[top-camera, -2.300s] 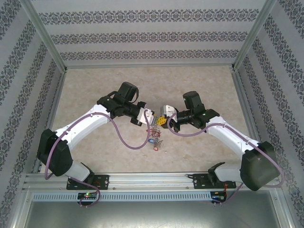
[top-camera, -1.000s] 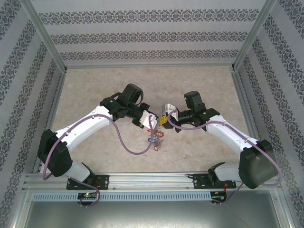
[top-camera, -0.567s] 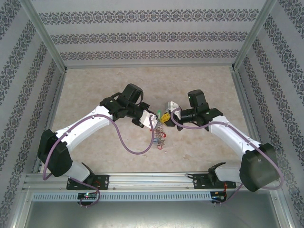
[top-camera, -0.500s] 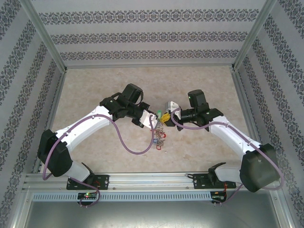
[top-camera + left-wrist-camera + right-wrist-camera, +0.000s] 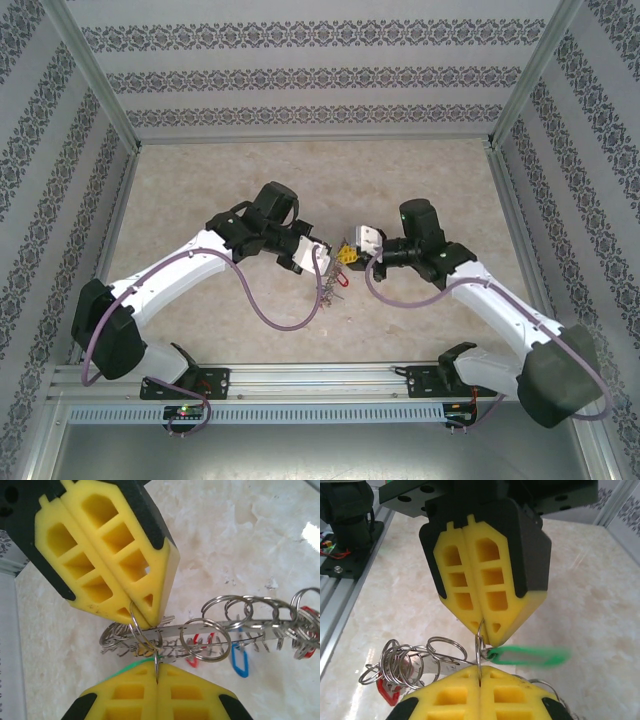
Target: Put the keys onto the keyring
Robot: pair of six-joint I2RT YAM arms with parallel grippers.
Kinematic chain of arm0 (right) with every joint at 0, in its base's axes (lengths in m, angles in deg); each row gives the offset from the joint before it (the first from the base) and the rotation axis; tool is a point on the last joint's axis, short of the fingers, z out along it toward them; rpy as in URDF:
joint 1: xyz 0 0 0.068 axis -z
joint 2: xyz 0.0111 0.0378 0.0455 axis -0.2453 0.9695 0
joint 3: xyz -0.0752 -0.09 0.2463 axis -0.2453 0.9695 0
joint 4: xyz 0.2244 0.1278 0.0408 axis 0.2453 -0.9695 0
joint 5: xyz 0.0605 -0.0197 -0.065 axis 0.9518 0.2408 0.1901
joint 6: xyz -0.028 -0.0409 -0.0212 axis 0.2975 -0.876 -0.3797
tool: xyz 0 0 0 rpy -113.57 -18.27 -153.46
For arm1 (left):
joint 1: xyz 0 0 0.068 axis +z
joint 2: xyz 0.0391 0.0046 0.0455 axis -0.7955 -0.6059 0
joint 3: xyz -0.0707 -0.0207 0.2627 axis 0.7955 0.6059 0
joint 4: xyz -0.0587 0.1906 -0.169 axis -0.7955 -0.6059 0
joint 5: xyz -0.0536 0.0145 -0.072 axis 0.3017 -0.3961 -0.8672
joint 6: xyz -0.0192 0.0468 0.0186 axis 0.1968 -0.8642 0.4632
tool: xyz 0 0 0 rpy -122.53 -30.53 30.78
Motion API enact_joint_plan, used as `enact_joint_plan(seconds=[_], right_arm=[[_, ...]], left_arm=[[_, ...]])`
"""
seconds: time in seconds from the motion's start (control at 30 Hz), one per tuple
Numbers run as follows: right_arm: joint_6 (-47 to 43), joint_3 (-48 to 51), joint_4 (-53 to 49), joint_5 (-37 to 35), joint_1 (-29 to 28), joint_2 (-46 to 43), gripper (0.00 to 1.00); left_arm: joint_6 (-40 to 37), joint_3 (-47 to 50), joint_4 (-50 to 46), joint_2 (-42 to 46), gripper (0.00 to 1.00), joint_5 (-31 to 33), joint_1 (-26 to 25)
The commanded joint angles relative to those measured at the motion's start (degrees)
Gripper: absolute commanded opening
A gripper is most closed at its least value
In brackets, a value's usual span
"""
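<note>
As both tips meet nose to nose over the beige marbled tabletop [image 5: 200, 180], I note my left gripper [image 5: 157, 669] w/ yellow pads pressed together on a thin steel split ring [image 5: 479, 647]. Right gripper [image 5: 480, 674] pinches another ring linked to it. Green plastic tag [image 5: 530, 656] hangs off it. Grey metal keyring [image 5: 260, 625], strung w/ small metal keys [image 5: 122, 637], red tag [image 5: 196, 647] and blue tag [image 5: 239, 659], sits just beside the pinch pt. Contact w/ table: none.

Fingers [image 5: 107, 555] look like matt yellow foam with smooth black plastic shells [image 5: 142, 505] behind. The keyring [image 5: 260, 626] and its split rings [image 5: 206, 640] are shiny bare metal, the tags [image 5: 530, 656] are glossy coloured plastic, and the table [image 5: 240, 540] has a polished marble-look top catching glare.
</note>
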Motion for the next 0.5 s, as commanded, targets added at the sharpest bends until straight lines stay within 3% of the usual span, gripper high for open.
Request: enact_joint_plan(seconds=[0.0,0.23,0.47], right_arm=[[-2.02,1.53,9.53,-4.4,-0.93,-3.45,0.0],[-1.71,5.19,15.32,-8.28,-1.24,-6.95,0.0],[2.17,7.85,22.35,-9.89,-1.11,-8.48,0.0]], left_arm=[[2.75,1.05,0.58,1.29,0.0,-2.32,-1.09],[4.27,2.28,2.28,1.42,0.0,-2.12,-1.09],[8.23,6.32,10.71,2.03,0.0,-1.21,-1.09]])
